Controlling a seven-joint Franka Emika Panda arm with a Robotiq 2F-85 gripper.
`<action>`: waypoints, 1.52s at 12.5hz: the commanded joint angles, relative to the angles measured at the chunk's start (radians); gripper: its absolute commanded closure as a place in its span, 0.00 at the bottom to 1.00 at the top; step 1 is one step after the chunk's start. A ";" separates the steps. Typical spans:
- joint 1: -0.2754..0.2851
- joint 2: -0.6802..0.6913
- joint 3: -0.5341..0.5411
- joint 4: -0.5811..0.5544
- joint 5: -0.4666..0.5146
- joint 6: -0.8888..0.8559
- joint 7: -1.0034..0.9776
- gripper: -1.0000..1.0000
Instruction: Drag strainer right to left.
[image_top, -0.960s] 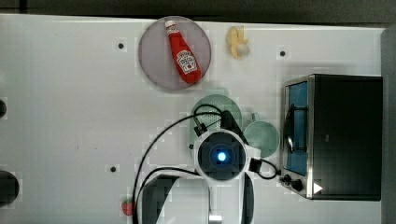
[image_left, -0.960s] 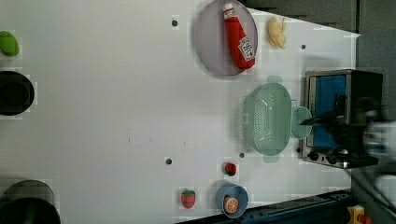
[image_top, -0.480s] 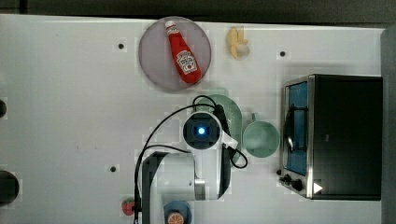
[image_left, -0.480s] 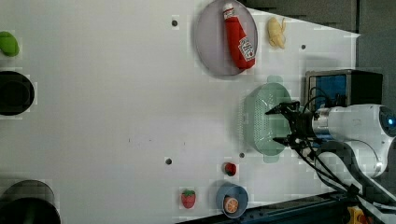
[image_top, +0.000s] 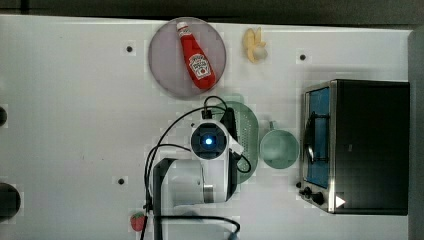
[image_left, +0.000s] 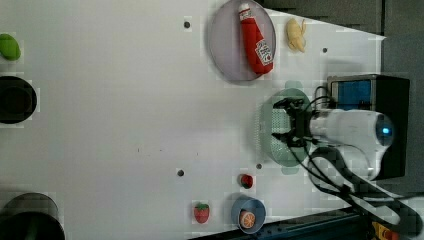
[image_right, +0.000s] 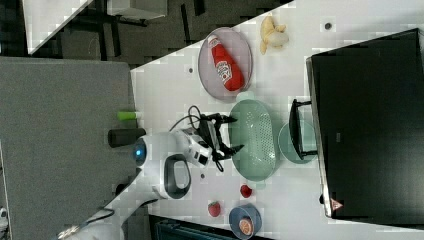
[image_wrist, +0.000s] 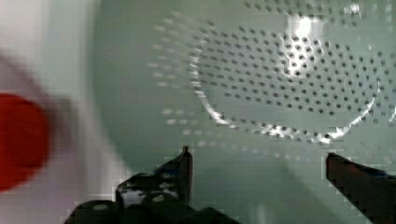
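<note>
**Strainer upright on the white table**

The strainer (image_right: 252, 140) is a pale mint-green plastic colander bowl, oval in outline, standing upright with its open mouth facing up. Its inner wall (image_wrist: 289, 70) and floor are dotted with rows of small round holes, and light glints off the bottom. Small tabs jut from the rim at both narrow ends. It sits on the white table (image_top: 75, 100), nearer the top view's right edge than its left, roughly midway between the table's two long edges. In the left view the bowl (image_left: 267, 132) appears empty.
</note>
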 joint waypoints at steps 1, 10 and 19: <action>0.009 0.038 -0.008 -0.034 -0.010 0.051 0.052 0.00; 0.104 0.066 0.034 -0.019 -0.009 0.063 0.172 0.00; 0.240 0.105 0.046 0.076 -0.009 -0.059 0.375 0.00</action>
